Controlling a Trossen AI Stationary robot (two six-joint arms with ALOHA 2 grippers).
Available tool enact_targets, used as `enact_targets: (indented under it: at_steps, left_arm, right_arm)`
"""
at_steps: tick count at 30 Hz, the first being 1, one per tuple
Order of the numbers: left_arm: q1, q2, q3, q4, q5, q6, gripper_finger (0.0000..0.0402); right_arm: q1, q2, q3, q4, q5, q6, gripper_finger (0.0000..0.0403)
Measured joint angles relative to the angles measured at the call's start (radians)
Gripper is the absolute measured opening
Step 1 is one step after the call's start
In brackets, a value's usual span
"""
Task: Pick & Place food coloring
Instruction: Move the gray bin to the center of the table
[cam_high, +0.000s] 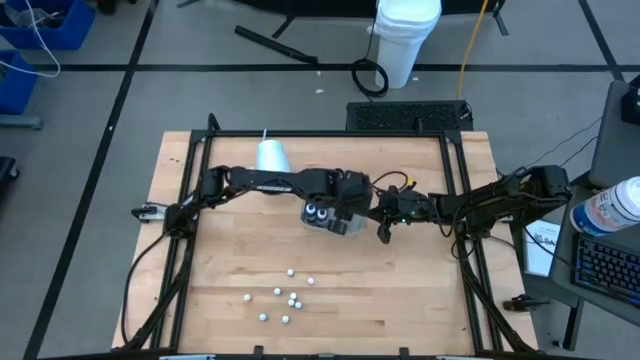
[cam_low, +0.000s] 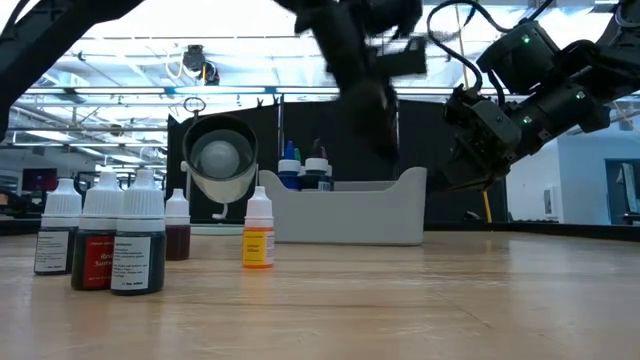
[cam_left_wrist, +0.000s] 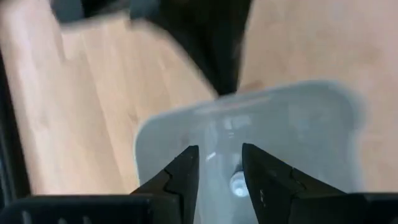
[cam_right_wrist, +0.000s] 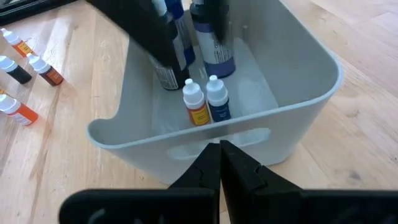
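A clear grey tray (cam_high: 335, 222) stands at the table's middle. In it are small food coloring bottles (cam_right_wrist: 206, 102) with white caps, upright, beside several taller ones (cam_right_wrist: 211, 43). My left gripper (cam_left_wrist: 221, 177) hangs open just above the tray's inside with nothing between its fingers; a white cap (cam_left_wrist: 238, 183) shows below them. More food coloring bottles (cam_high: 288, 298) stand or lie scattered on the wood toward the near edge. My right gripper (cam_right_wrist: 221, 155) is shut, just outside the tray's right wall and above the table.
A white cup (cam_high: 272, 156) lies on its side at the far left of the tray, its mouth (cam_low: 220, 160) facing the near edge. Several bottles (cam_low: 110, 240) stand close to the low camera. Bare wood lies to the near right (cam_high: 420, 300).
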Motion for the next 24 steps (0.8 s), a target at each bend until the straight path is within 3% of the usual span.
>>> enact_targets:
  at_steps: [4,7,8,12,16,19,24]
  left_arm:
    - [-0.042,0.000,0.191,-0.160,-0.033,0.017,0.0125]
    - [-0.069,-0.001,0.366,-0.405,-0.094,0.016,0.0124]
    - [-0.073,-0.036,0.362,-0.448,-0.102,0.013,0.0124]
    - [-0.083,-0.271,0.224,-0.548,-0.107,-0.054,0.0109]
    - [-0.068,-0.528,0.062,-0.558,-0.054,-0.223,0.0060]
    - [-0.066,-0.737,-0.142,-0.373,-0.007,-0.256,0.0014]
    - [-0.061,-1.052,-0.548,-0.060,0.037,-0.333,0.0010]
  right_arm:
    - [0.000,0.000,0.000,-0.010,0.000,0.000,0.0000]
    - [0.001,0.000,0.000,-0.015,0.000,0.004,0.0000]
    - [0.001,0.000,0.001,-0.021,0.000,0.008,0.0000]
    - [0.001,0.000,-0.006,-0.024,0.000,0.009,0.0000]
    - [0.001,0.001,-0.011,-0.022,0.001,0.002,0.0000]
    - [0.001,0.000,-0.011,-0.013,0.002,-0.006,0.0000]
    - [0.001,0.001,-0.012,0.008,0.001,-0.022,0.0000]
